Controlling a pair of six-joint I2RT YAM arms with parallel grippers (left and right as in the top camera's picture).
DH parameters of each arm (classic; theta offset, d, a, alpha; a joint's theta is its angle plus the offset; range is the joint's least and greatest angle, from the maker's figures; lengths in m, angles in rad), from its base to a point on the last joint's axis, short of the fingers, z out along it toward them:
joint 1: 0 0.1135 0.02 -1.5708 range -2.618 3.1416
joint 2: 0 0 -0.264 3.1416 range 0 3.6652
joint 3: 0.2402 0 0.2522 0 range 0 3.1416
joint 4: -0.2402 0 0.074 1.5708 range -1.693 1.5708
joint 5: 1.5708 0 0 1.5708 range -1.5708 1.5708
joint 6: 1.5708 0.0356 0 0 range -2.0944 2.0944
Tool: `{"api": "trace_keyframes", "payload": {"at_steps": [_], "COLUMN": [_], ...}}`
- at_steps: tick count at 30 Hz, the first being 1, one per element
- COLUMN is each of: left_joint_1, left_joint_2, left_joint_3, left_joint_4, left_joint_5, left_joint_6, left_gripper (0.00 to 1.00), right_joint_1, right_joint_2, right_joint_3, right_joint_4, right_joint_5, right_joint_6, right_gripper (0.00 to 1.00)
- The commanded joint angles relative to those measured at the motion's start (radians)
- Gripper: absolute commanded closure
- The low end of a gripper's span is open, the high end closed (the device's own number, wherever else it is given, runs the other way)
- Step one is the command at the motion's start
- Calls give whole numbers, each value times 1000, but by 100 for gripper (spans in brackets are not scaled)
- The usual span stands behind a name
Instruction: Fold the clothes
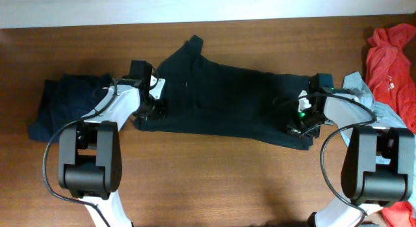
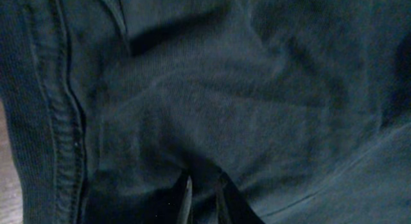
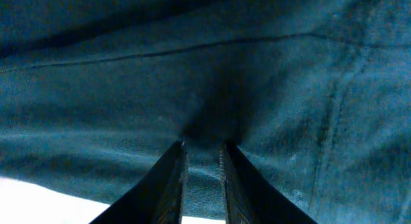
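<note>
On the table (image 1: 214, 181), the pants (image 1: 227, 97) lie spread mid-table, folded in half lengthwise. A dark garment (image 1: 65, 100) at left looks done; a red shirt (image 1: 390, 58) and pale cloth (image 1: 365, 92) wait. The left gripper (image 1: 155, 105) and right gripper (image 1: 300, 120) each pinch the pants' ends.

A brown wooden table (image 1: 214, 181) carries a dark garment (image 1: 227, 100) spread flat across its middle. A navy bundle (image 1: 62, 100) lies near the left end; a red garment (image 1: 390, 58) and a pale blue garment (image 1: 364, 90) sit side by side at the right edge.
</note>
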Motion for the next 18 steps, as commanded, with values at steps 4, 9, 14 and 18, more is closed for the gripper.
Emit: {"api": "trace_keyframes", "payload": {"at_steps": [4,9,14,18], "left_joint_1": [3,3,3,3], "left_joint_2": [32,32,32,31], "left_joint_3": [-43,-113,-150,-150], "left_joint_4": [-50,-52,-152,-270], "left_joint_5": [7,8,13,69], "left_joint_6": [11,-61,-143,-187], "left_gripper": [93,99,99,99], "right_joint_1": [-1,-1,-1,-1], "right_joint_2": [56,55,55,55], "right_joint_3": [-42,-42,-41,-41], "right_joint_4": [-108,-160,-182,-184], "right_joint_5": [256,262,296,314], "right_joint_6": [98,106,106,106], "right_gripper": [80,80,80,80]}}
